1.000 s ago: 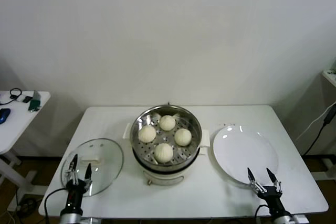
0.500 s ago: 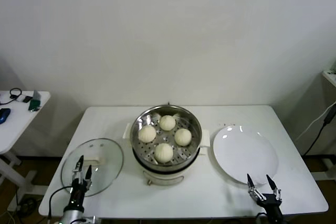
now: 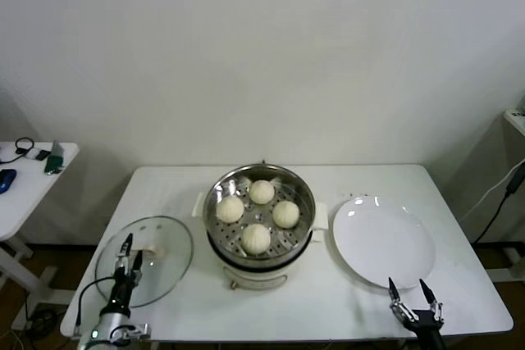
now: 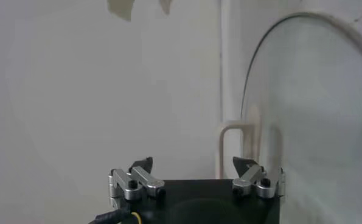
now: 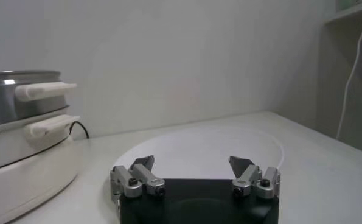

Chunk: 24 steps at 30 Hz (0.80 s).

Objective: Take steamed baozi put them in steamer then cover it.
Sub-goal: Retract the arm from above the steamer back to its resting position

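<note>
While both arms sit low at the near edge of the tabletop [image 3: 328, 301], all four steamed baozi [image 3: 257, 238] already lie on the perforated tray inside the steamer [image 3: 259, 217], mid-tabletop, well apart from either pincer. Steamer uncovered. Left pincer [image 3: 128, 253] hangs over the near rim of the glass lid [image 3: 146, 259], which lies flat left of the steamer; fingers spread wide, holding nothing. In the left wrist view the left pincer [image 4: 194, 176] shows both fingertips apart with the lid's handle beyond them. Right pincer [image 3: 413, 294] is by the near edge of the white plate [image 3: 383, 239], right of the steamer; jaws wide, empty. In the right wrist view the right pincer [image 5: 193, 173] faces the plate [image 5: 199, 146], with the steamer [image 5: 22, 140] off to one side.
</note>
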Available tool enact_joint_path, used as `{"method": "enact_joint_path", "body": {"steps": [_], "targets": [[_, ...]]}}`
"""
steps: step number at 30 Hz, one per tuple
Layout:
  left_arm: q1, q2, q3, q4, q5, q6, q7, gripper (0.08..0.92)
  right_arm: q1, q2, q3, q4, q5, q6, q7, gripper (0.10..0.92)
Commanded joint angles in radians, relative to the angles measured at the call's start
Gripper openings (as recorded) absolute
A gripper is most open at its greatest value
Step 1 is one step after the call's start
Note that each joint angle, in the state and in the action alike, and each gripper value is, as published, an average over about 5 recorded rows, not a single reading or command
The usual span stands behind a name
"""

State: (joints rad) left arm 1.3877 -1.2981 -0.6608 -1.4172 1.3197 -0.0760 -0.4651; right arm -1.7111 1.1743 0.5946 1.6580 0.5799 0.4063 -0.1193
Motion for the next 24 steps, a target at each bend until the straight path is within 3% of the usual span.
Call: {"method": "enact_joint_path", "body": {"steps": [1, 8, 24], "targets": [[-0.034, 0.025, 0.002, 0.020, 0.004, -0.001, 0.020, 0.823, -0.010, 0.010, 0.000, -0.003, -0.010, 0.012, -0.002, 0.823], [-0.032, 0.025, 0.004, 0.028, 0.001, -0.004, 0.043, 0.782, -0.011, 0.022, -0.005, -0.005, -0.021, 0.021, -0.004, 0.823], [-0.030, 0.014, 0.007, 0.029, 0.000, 0.000, 0.046, 0.323, -0.015, 0.023, -0.005, 0.004, -0.026, 0.033, -0.015, 0.823]]}}
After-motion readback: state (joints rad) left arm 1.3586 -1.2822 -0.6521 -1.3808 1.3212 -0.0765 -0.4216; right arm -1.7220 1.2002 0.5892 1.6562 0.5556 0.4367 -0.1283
